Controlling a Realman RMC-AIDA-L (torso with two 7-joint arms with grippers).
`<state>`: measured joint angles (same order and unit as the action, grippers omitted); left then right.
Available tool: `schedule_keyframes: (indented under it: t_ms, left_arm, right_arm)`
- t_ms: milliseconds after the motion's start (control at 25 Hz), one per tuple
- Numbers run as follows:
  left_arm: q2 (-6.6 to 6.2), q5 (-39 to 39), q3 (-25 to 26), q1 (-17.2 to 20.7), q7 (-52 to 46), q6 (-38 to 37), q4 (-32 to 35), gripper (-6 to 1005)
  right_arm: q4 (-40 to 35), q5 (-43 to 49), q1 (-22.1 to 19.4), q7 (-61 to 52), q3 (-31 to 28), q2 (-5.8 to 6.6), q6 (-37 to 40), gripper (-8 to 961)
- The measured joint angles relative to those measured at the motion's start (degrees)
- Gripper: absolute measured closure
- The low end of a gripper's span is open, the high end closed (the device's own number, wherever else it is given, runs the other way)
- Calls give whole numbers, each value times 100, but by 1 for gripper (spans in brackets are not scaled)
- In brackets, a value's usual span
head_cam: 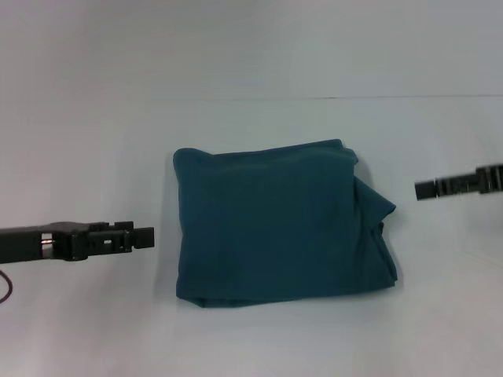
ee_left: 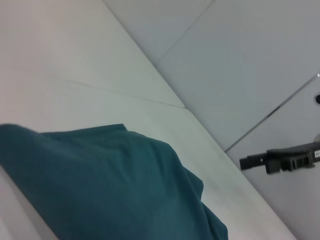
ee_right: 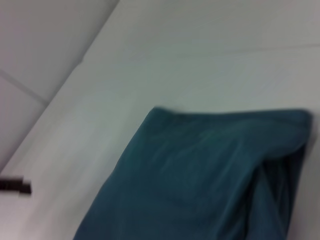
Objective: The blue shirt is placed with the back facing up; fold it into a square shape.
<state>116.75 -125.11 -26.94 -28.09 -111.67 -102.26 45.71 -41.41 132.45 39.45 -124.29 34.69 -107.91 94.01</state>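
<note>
The blue shirt (head_cam: 283, 224) is seen folded into a rough square at the table's (head_cam: 251, 330) centre. The left gripper (head_cam: 143, 236) and right gripper (head_cam: 424, 189) are held clear beside it; finger state cannot be told. The bunched right edge should be flattened.

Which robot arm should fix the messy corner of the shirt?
Probably the right gripper. The blue shirt bunches out on that side, beside it. The left gripper waits by the neat edge.
</note>
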Motion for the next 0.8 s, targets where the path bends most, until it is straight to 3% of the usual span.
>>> schedule_keyframes:
  t_ms: [160,280,600,800]
  left_arm:
    - [-82,-88,-138,-217,328,-137,22,152]
    - [-129,-99,-413,-369,428,-161,71,61]
    - [-144,-602,-1489,-809,394,-162,83,62]
    - [-45,-671,-1675,-915,432,-82,77,62]
  right_arm:
    - [-140,-21,-169,918,5,-201,285,93]
    - [-176,-31,-174,1608,21,-429,436,61]
    - [-134,-22,90,2195,908,-823,986,29]
    - [-150,-17,170,2197,1274,-932,977,29]
